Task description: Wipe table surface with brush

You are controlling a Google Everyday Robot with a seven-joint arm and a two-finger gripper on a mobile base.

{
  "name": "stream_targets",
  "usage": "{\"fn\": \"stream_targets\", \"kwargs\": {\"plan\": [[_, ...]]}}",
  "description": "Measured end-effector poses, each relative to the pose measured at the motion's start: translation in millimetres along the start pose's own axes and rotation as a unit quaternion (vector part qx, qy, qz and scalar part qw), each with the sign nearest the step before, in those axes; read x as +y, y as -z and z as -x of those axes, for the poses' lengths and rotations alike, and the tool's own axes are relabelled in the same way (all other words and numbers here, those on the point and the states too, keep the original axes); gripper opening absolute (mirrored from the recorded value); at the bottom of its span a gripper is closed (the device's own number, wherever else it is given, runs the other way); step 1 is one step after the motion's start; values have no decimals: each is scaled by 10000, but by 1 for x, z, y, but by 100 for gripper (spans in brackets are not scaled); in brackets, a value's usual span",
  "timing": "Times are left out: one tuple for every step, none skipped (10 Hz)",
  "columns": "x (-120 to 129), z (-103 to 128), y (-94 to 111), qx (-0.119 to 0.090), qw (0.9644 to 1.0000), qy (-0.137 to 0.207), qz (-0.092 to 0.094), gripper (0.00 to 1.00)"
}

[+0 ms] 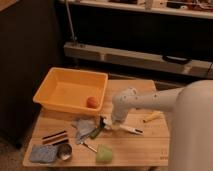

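**Gripper low at the brush, centre of frame**

- Gripper [106, 122] sits down at the table surface [145, 150], just below and slightly right of frame centre. The white arm [150, 100] reaches in from the right edge and bends down to it.
- I cannot tell how far the gripper is open; the wrist hides it from this angle. Nor can I tell whether it grips anything or only touches.
- Brush [129, 129] at the gripper, white handle running right and slightly down from the gripper, dark mark at the far end. Its head end sits at or under the gripper, out of my sight.
- Just left of the gripper: a crumpled grey-blue cloth [83, 127] with a green object [95, 133] against it.
- Orange tub [55, 95] fills the upper left of the table — one orange ball [92, 102] in its near right corner.
- Lower left: dark strips [54, 136], blue sponge [40, 154], small metal cup [64, 151], short silver utensil [89, 146].
- Green cup [104, 153] near the front edge, below the gripper.
- Yellow item [152, 117] right of the brush, apart from it.
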Motion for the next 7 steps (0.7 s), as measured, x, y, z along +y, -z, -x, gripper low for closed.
{"fn": "stream_targets", "kwargs": {"plan": [[-27,0,0,17,9999,-159,-39,0],[-43,-2,1,40,9996,-259,-95,0],[-53,-5,2,47,9993,-336,-157,0],[-51,-7,3,63,9993,-333,-146,0],[-50,-7,4,90,9993,-325,-129,0],[-50,-8,4,98,9993,-331,-128,0],[-50,-10,5,100,9993,-345,-125,0]]}}
